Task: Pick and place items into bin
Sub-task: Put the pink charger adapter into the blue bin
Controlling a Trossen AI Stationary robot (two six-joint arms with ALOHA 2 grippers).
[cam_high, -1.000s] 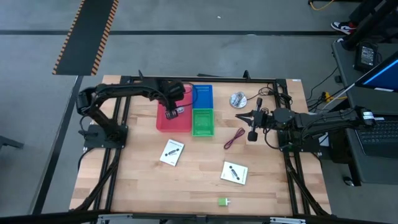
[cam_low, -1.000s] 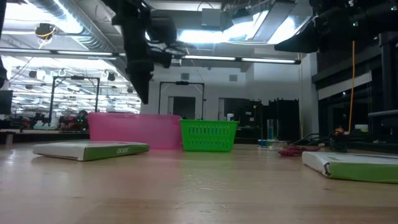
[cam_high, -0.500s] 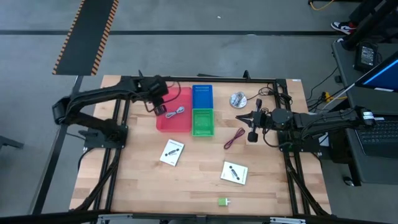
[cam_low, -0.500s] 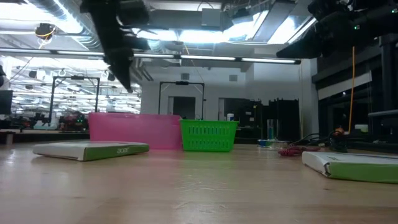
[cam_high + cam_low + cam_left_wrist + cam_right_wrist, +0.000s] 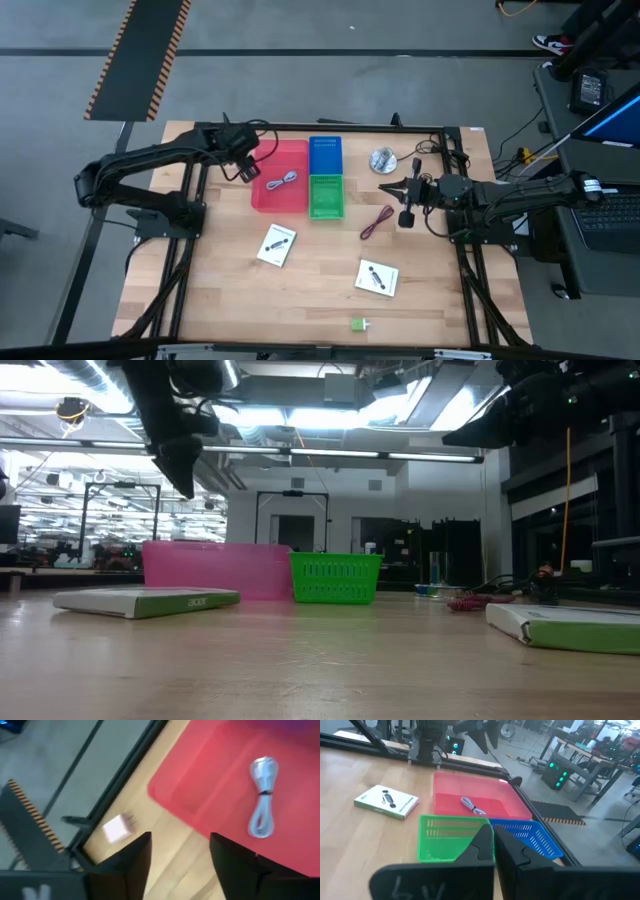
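My left claw (image 5: 246, 170) hangs spread and empty beside the red bin (image 5: 262, 195); grey cable (image 5: 284, 181) lies inside. Right claw (image 5: 388, 190) pressed together near red cable (image 5: 377, 222).

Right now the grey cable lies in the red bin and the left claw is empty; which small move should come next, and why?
Probably swing the open left claw from the red bin toward the small white plug. The grey cable already lies inside, while that plug, the two white cards, the dark red cable and the green block remain on the table. The right claw waits by that cable.
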